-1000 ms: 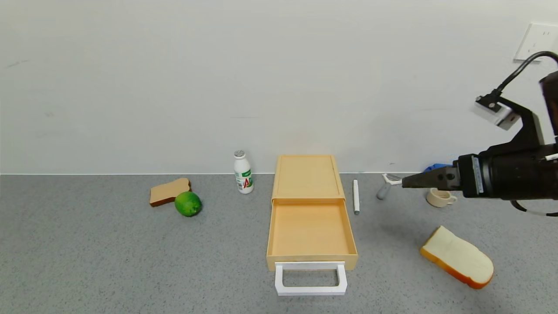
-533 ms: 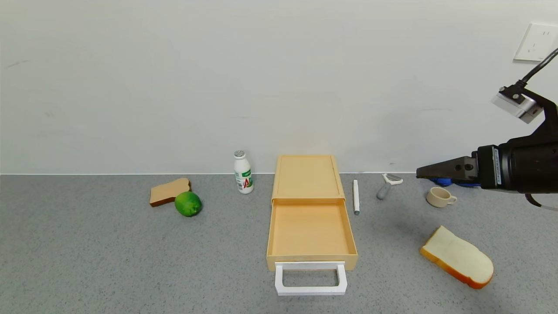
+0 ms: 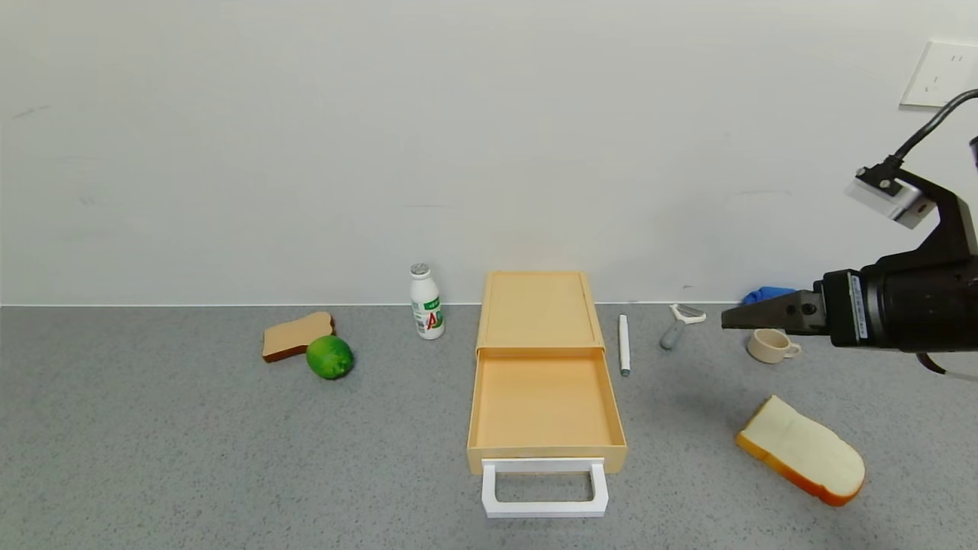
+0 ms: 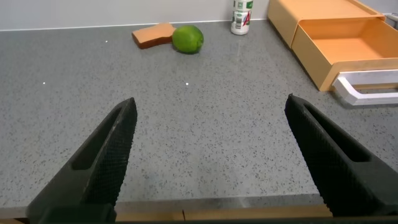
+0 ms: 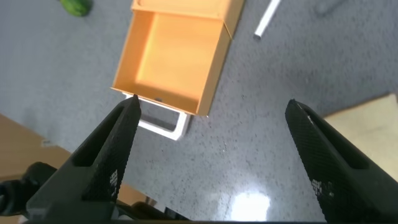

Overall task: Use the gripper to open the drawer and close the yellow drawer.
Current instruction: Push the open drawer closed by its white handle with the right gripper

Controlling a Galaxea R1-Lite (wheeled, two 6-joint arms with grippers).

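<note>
The yellow drawer (image 3: 542, 397) stands pulled out of its pale yellow-tan box (image 3: 539, 309) at the table's middle, its tray empty. Its white loop handle (image 3: 544, 487) faces me. The drawer also shows in the right wrist view (image 5: 174, 59) and the left wrist view (image 4: 348, 46). My right gripper (image 3: 726, 319) is open and empty, raised in the air to the right of the drawer, pointing left; it also shows in the right wrist view (image 5: 211, 112). My left gripper (image 4: 211, 109) is open and empty, raised well above bare table near the front edge, left of the drawer.
A white bottle (image 3: 426, 301), a lime (image 3: 330, 357) and a brown toast slice (image 3: 296, 334) lie left of the box. A white pen (image 3: 624, 344), a peeler (image 3: 676, 325), a cup (image 3: 772, 345), a blue object (image 3: 764, 293) and a bread slice (image 3: 802, 451) lie right.
My right gripper drew back to the right and then came a little way left again. The drawer and the other objects have not moved.
</note>
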